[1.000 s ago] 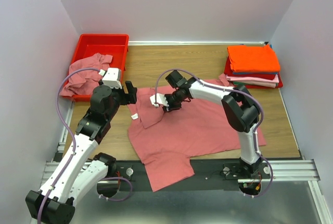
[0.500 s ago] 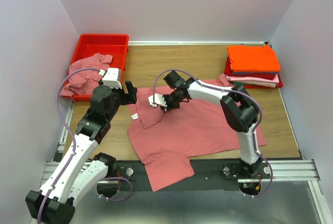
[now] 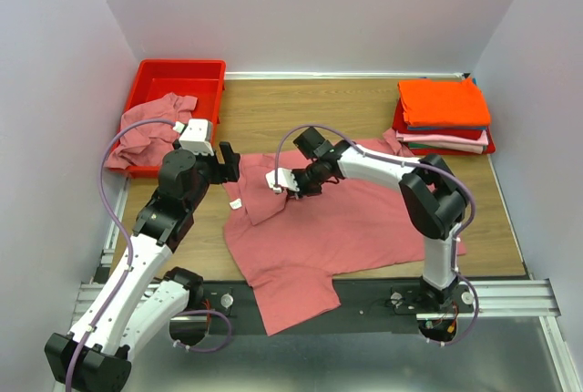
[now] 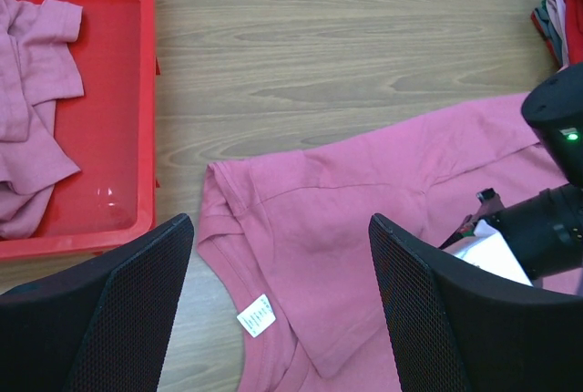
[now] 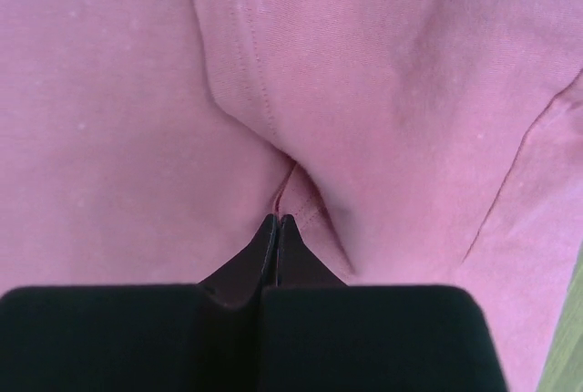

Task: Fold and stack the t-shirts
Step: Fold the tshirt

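A large dusty rose-pink t-shirt (image 3: 355, 228) lies spread on the wooden table, its white neck tag (image 4: 256, 315) at the left edge. My right gripper (image 3: 290, 184) is low over the shirt's upper left part, shut, with a small ridge of the pink cloth (image 5: 383, 91) pinched at its tips (image 5: 277, 219). The left gripper (image 3: 226, 162) hovers above the shirt's left shoulder, wide open (image 4: 281, 223) and holding nothing. At the back right sits a folded stack of t-shirts (image 3: 444, 100), orange on top. Another crumpled pink t-shirt (image 3: 150, 128) hangs over the red bin.
The red plastic bin (image 3: 178, 77) stands at the back left, against the white walls. The folded stack rests on a red tray (image 3: 490, 144) near the right wall. Bare wood (image 3: 310, 105) lies between bin and stack. One of the shirt's sleeves droops over the table's front rail (image 3: 291, 305).
My right gripper has shut on the pink cloth and drifted slightly right and toward the front. The left arm has stayed where it was.
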{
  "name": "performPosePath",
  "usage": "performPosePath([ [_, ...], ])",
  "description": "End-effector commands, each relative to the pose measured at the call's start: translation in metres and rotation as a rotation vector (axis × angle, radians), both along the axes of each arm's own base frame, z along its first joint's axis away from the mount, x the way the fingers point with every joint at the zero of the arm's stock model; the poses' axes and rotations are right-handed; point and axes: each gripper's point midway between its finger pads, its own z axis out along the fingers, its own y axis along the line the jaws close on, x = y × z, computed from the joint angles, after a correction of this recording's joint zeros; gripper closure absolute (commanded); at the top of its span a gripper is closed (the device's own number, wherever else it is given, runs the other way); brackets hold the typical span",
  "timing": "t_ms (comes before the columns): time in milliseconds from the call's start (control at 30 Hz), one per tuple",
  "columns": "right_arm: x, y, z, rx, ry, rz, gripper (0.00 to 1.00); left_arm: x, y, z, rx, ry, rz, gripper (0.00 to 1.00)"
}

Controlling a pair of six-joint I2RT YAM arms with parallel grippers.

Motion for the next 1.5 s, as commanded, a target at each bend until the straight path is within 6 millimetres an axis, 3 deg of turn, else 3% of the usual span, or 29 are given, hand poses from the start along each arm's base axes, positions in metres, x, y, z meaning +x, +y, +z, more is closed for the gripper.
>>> performPosePath([
  [0, -0.014, -0.004, 0.008, 0.01, 0.007, 0.021, 0.99, 0.002, 0.003, 0.001, -0.008, -0.02, 0.016, 0.14],
  [433, -0.019, -0.015, 0.004, -0.017, 0.0, 0.025, 1.0, 0.002, 0.003, 0.001, -0.006, -0.02, 0.017, 0.15],
  [1167, 0.011, -0.037, 0.017, 0.0, -0.012, -0.086, 1.0, 0.003, 0.001, -0.003, -0.003, -0.01, 0.007, 0.15],
  [1467, 0.004, -0.042, 0.013, -0.003, 0.011, -0.086, 0.99, 0.009, -0.002, -0.013, -0.008, 0.026, 0.014, 0.15],
])
